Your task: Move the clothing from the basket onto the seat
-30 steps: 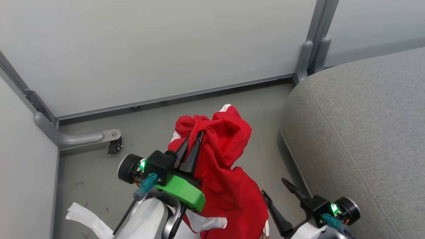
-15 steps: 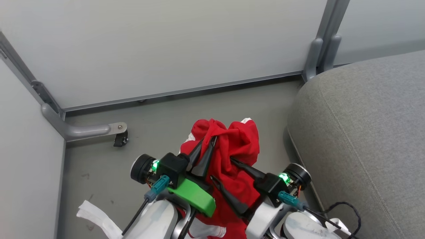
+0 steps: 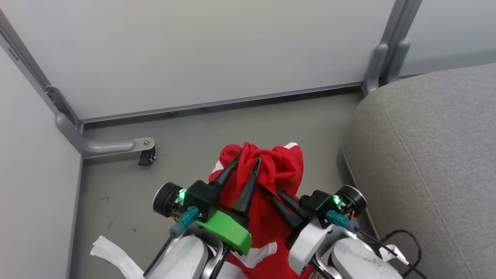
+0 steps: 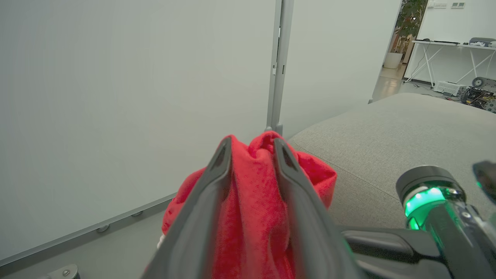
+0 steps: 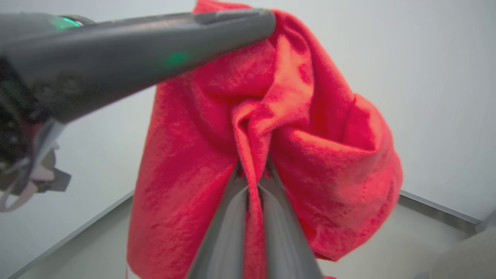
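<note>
Jaws of the right gripper (image 5: pixel 254 170) are clenched on a fold of the red clothing (image 3: pixel 283 170), which hangs just beside the seat (image 3: pixel 426 155), while those of the left gripper (image 4: pixel 252 141) stand parted with the cloth's top bunched between them; the right wrist view bares that pinch, which fabric hides in the head view.

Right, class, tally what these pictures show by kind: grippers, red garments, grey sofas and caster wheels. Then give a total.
grippers: 2 (left gripper, right gripper)
red garment: 1
grey sofa: 1
caster wheel: 1
Total: 5
</note>
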Controlling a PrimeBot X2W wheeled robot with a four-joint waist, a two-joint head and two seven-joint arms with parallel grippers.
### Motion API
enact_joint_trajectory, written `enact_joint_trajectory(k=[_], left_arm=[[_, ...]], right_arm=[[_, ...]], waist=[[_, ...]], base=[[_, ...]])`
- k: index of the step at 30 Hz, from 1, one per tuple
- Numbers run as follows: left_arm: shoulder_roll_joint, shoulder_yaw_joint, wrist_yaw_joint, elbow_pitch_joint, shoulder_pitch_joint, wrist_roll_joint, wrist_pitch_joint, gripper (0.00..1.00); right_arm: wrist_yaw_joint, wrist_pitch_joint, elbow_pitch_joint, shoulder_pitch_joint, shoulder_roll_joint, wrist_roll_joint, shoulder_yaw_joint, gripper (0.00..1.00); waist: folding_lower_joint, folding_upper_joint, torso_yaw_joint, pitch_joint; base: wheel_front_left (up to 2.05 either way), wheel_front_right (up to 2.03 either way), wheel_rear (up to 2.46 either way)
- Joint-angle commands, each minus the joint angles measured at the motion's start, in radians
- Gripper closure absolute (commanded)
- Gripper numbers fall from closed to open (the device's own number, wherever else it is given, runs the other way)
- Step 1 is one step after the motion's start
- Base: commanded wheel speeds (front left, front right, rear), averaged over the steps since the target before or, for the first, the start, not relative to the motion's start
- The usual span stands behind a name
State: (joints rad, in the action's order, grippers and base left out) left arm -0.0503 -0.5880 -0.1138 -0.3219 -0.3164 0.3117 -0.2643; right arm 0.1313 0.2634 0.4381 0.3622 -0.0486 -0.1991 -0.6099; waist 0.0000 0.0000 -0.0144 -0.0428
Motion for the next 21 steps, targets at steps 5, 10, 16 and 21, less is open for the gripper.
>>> enact_joint_trajectory(k=[5,10,16,21], left_arm=[[-0.001,0.044,0.011,-0.02,0.032,-0.037,0.0,0.0],[-0.001,0.084,0.003,-0.029,0.054,-0.061,0.0,0.0],[-0.002,0.127,-0.007,-0.032,0.078,-0.104,0.0,0.0],[-0.004,0.142,-0.013,-0.036,0.088,-0.129,0.0,0.0]], right_arm=[[-0.001,0.002,-0.048,-0.051,-0.004,-0.01,0.054,1.0],[-0.001,0.002,-0.08,-0.086,-0.004,-0.003,0.093,1.0],[-0.001,0.002,-0.108,-0.106,-0.003,0.002,0.126,1.0],[-0.001,0.002,-0.123,-0.111,-0.003,0.031,0.152,1.0]], waist=[[0.0,0.0,0.098,-0.008],[0.0,0.0,0.221,-0.021],[0.0,0.0,0.388,-0.048],[0.0,0.0,0.496,-0.066]], base=[[0.0,0.0,0.0],[0.0,0.0,0.0],[0.0,0.0,0.0],[0.0,0.0,0.0]])
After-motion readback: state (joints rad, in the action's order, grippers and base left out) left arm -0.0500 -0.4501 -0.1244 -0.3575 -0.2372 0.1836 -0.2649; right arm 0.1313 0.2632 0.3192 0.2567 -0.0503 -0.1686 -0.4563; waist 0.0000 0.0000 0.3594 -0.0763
